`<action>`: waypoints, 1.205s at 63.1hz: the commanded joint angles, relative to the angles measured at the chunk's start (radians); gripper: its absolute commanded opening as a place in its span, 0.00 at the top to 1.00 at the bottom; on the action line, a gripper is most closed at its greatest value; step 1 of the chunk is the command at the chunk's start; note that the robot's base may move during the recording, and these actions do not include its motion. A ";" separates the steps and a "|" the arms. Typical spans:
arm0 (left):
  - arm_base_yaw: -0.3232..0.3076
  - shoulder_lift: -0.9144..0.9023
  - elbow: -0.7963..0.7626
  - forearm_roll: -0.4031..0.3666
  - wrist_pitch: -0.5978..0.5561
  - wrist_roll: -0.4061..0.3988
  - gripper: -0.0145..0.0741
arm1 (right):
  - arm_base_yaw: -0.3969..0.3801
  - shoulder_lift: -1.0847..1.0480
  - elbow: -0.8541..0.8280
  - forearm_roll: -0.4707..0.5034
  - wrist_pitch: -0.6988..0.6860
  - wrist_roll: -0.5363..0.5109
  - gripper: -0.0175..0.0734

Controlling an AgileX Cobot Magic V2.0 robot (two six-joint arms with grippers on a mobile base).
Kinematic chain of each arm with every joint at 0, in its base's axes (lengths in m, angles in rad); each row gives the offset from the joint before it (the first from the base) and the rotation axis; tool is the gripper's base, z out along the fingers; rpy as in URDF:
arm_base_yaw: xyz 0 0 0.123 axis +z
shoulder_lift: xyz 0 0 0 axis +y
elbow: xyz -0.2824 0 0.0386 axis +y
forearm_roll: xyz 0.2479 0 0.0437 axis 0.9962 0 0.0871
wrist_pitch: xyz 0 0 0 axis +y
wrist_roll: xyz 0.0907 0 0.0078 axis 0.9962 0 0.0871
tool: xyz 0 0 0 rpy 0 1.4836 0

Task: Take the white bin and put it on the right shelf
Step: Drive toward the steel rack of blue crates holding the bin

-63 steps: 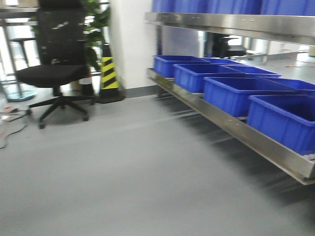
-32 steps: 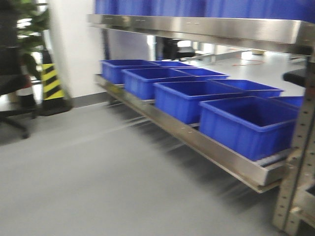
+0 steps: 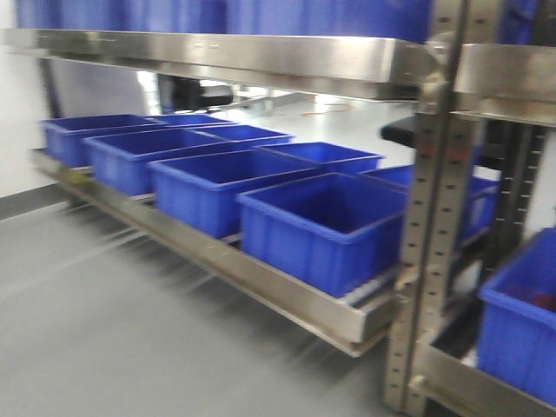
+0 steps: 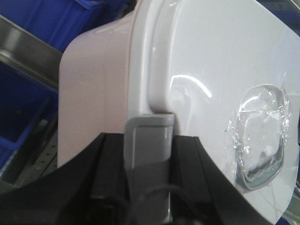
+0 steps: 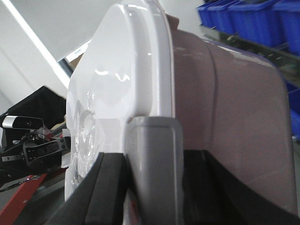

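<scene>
Row of open blue crates (image 3: 321,228) side by side, receding toward far left, second row close behind. Separate blue crate (image 3: 519,334) at lower right corner. More blue bins (image 3: 217,16) along top edge. Grey floor (image 3: 113,339) in front. All motion-blurred.

Your front view is smeared, so the blue crates (image 3: 321,228) look soft and fuzzy. The last crate (image 3: 519,334) on the right is cut off by the edge. In both wrist views the white bin (image 4: 206,61) is too big to fit and runs off the sides. The left gripper (image 4: 149,140) and the right gripper (image 5: 153,145) each show only one grey finger. The other finger is out of sight, so you can't tell the grip.
</scene>
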 commanded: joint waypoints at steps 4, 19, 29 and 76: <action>-0.062 -0.041 -0.035 -0.087 0.301 0.047 0.98 | 0.043 -0.039 -0.042 0.125 0.282 -0.004 0.66; -0.062 -0.041 -0.035 -0.087 0.301 0.047 0.98 | 0.043 -0.039 -0.042 0.125 0.282 -0.004 0.66; -0.062 -0.041 -0.035 -0.087 0.301 0.047 0.98 | 0.043 -0.039 -0.042 0.125 0.282 -0.004 0.66; -0.062 -0.041 -0.035 -0.087 0.301 0.047 0.98 | 0.043 -0.039 -0.042 0.125 0.282 -0.004 0.66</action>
